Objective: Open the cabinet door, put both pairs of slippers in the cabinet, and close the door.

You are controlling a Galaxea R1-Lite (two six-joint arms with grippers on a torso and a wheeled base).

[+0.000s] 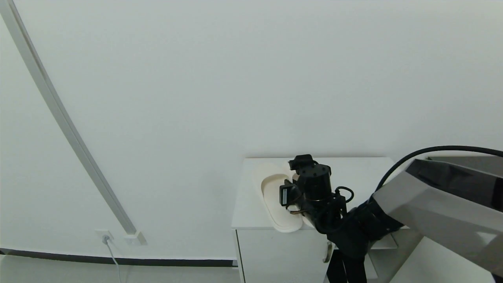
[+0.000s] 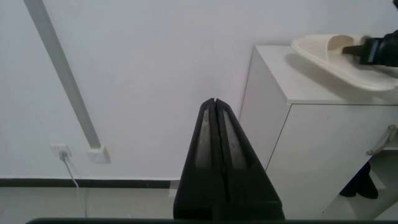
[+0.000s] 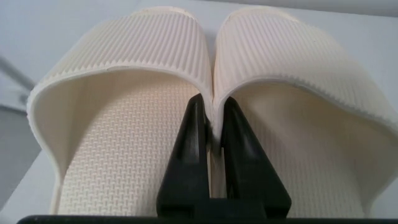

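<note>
Cream ribbed foam slippers (image 3: 140, 59), held paired just above the white cabinet (image 1: 361, 177), are probably going to feel light, soft and bendy, and the right claw (image 3: 214, 107) is pinching their touching inner edges together, a sensible hold, while the left claw (image 2: 214, 109) is hanging pressed together.

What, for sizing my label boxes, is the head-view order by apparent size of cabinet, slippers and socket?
1. cabinet, largest even though the picture's edge cuts it off.
2. slippers, just above its top.
3. socket, low on the wall, smallest by far.
</note>
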